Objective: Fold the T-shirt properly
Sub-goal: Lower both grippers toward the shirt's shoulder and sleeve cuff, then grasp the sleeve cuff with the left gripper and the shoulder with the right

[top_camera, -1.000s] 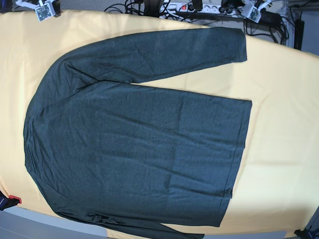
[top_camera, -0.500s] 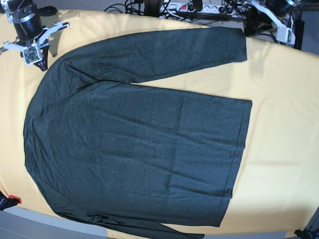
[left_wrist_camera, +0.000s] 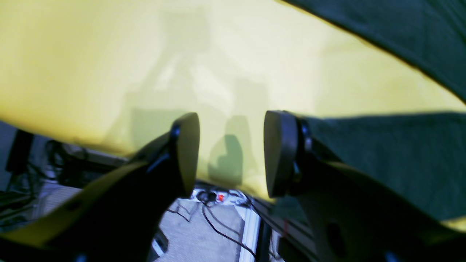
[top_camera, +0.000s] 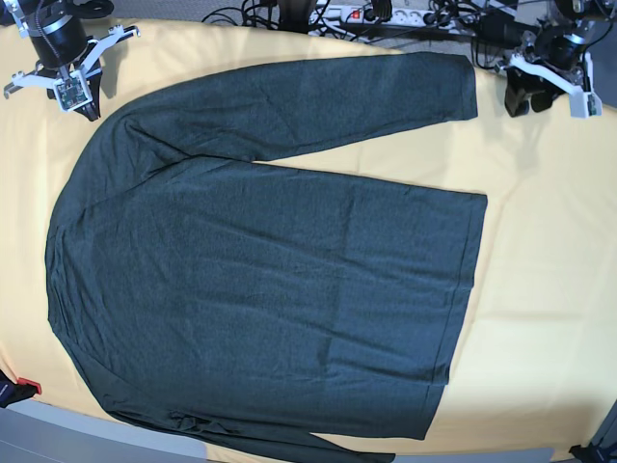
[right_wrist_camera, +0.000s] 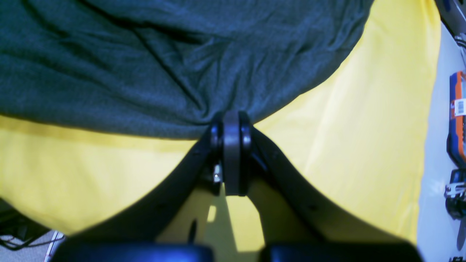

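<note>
T-shirt (top_camera: 260, 260): you have it spread flat across the yellow cloth (top_camera: 549, 241), filling most of the base view, with the hem toward that view's right and the shoulders toward its left
Upper sleeve (top_camera: 318, 96): lies straight along the far edge, its cuff ending just short of your left gripper
Lower sleeve: runs along the near edge and is partly cut off by the frame
Left gripper (left_wrist_camera: 232, 153): your jaws stand clearly apart with bare yellow cloth between them and nothing held; the sleeve edge lies just beside one finger (left_wrist_camera: 280, 153)
Right gripper (right_wrist_camera: 232, 153): your pads are pressed together; the shirt's edge bunches in creases right at the tips, but you cannot tell from the wrist view whether fabric is caught between them
Right gripper in the base view (top_camera: 67, 82): sits beside the shoulder area at the far left corner
Clutter: cables and a power strip (top_camera: 347, 13) lie beyond the far edge
</note>
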Motion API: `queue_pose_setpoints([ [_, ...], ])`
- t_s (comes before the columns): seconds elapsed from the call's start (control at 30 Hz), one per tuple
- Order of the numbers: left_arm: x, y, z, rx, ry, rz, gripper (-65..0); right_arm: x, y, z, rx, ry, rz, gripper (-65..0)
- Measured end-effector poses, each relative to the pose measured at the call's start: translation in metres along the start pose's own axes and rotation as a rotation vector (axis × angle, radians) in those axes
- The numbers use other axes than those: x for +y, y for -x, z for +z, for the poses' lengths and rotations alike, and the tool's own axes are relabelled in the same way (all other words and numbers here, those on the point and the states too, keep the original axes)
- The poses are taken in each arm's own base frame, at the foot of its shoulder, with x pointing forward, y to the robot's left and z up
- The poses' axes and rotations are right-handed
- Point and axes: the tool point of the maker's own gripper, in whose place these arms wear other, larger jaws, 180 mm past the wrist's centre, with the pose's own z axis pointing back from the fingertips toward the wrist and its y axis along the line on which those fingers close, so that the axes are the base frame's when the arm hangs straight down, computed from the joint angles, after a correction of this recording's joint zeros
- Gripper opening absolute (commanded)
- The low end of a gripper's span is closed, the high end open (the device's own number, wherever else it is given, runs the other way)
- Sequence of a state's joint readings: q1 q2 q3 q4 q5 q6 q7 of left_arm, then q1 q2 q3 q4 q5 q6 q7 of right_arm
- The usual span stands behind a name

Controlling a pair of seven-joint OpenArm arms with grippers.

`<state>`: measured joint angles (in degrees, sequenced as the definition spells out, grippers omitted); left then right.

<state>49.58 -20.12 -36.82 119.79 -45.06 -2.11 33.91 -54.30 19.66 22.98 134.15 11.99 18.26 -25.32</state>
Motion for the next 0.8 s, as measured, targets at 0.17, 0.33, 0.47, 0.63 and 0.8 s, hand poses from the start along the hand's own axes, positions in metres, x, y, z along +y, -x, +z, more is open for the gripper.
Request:
queue_pose_setpoints([
  [0.17, 0.0, 0.001, -0.002, 0.004, -0.002, 0.007, -34.2, 0.0, 0.0, 0.0, 0.0, 0.0, 0.0, -65.0],
  [0.33, -0.003, 0.036, -0.013, 0.099, 0.018, 0.05, -34.2, 0.0, 0.0, 0.0, 0.0, 0.0, 0.0, -65.0],
  [0.47, -0.016, 0.04, -0.028, 0.087, 0.077, 0.041, -34.2, 0.0, 0.0, 0.0, 0.0, 0.001, 0.001, -65.0],
  [0.63, -0.05, 0.048, -0.039, 0.101, 0.195, 0.02, -34.2, 0.0, 0.0, 0.0, 0.0, 0.0, 0.0, -65.0],
  [0.8, -0.077, 0.066, -0.034, 0.172, 0.306, 0.0, -34.2, -0.002, 0.001, 0.0, 0.008, 0.01, 0.019, -65.0],
])
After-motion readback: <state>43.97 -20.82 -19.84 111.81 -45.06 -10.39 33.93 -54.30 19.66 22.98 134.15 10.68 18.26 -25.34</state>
